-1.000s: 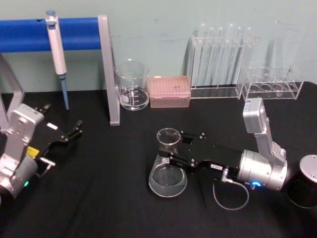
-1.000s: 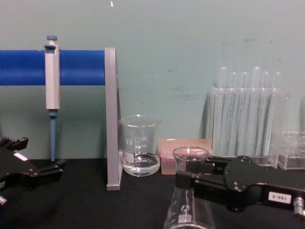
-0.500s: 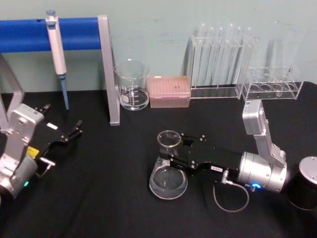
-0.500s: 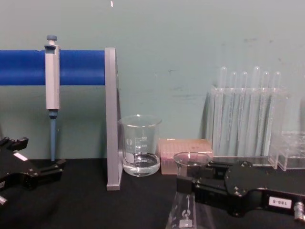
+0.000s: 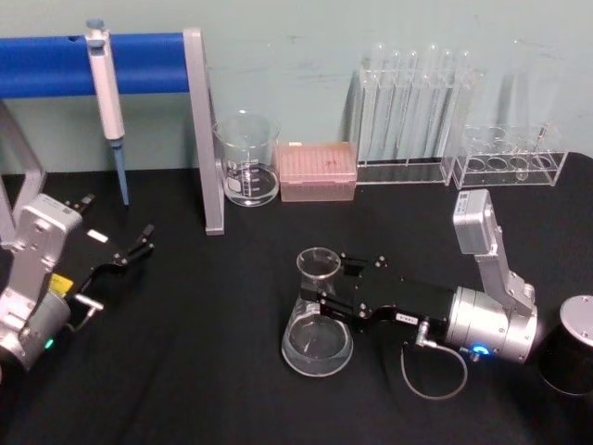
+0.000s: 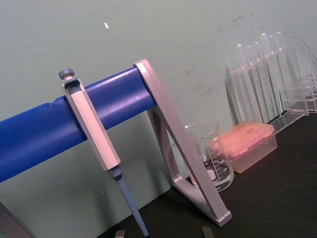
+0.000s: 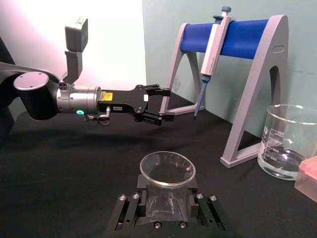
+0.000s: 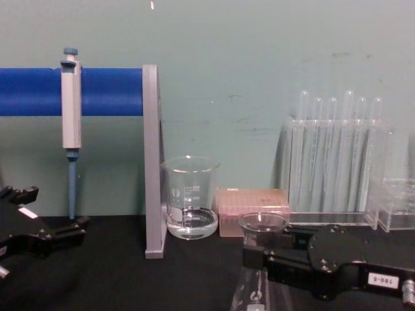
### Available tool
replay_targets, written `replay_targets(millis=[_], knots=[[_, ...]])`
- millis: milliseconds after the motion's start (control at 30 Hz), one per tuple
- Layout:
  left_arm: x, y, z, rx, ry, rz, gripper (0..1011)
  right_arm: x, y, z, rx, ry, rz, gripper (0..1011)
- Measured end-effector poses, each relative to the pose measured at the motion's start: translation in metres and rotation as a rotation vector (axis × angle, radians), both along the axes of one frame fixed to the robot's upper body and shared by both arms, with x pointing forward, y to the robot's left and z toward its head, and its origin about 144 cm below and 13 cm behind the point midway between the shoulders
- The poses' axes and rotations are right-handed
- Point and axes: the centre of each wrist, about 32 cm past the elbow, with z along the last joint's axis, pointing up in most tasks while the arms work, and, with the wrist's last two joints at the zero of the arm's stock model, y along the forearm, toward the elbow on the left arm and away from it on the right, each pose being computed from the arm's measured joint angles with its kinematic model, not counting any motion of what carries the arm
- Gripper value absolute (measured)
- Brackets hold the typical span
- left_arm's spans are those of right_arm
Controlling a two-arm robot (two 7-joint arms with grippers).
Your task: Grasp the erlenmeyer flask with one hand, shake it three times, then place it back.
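— Two grippers show from the head camera; which one has the clear glass conical flask [image 5: 318, 324]?

— The right gripper [image 5: 326, 289], at lower centre of the frame. Its black fingers [image 5: 347, 269] are clamped on the narrow neck, one on each side, just under the flared rim. The left gripper [image 5: 144, 239] hangs at the left edge with its fingers spread and nothing between them.

— What does the right wrist camera add?

— It looks along the fingers [image 7: 128, 210]. The flask [image 7: 167, 196] stands upright at bottom centre, its neck pinched between the two pads. Beyond it the left gripper [image 7: 166, 103] reaches in from the left, jaws apart.

— And the chest camera?

— The side-on look. The flask [image 8: 261, 223] is at lower right with white markings on its cone, and its base is cut off by the bottom edge. I cannot tell whether the base touches the cloth.

— The left wrist camera?

— The back row, tilted: a blue-barred grey pipette stand [image 6: 163, 148] with a grey-and-blue pipette [image 6: 91, 129] hanging on it, a straight-walled glass beaker [image 6: 213, 158], a pink tip box [image 6: 245, 146] and tall clear test tubes [image 6: 257, 79].

— The surface and room?

— A black cloth table [image 5: 204, 380] and a pale green wall [image 5: 278, 46] behind. A low clear rack [image 5: 512, 158] sits at upper right, and a black cylinder with a grey lid [image 5: 567, 362] at the lower right edge, near the right arm.
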Motion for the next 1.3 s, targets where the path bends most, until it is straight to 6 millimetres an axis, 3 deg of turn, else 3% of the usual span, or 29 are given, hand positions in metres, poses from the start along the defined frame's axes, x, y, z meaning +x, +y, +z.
replay_targets(millis=[1300], knots=[[0.0000, 0.0000, 0.0000, 0.000, 0.000, 0.000, 1001, 0.0008, -0.0012, -0.0006, -0.010, 0.012, -0.014, 457]])
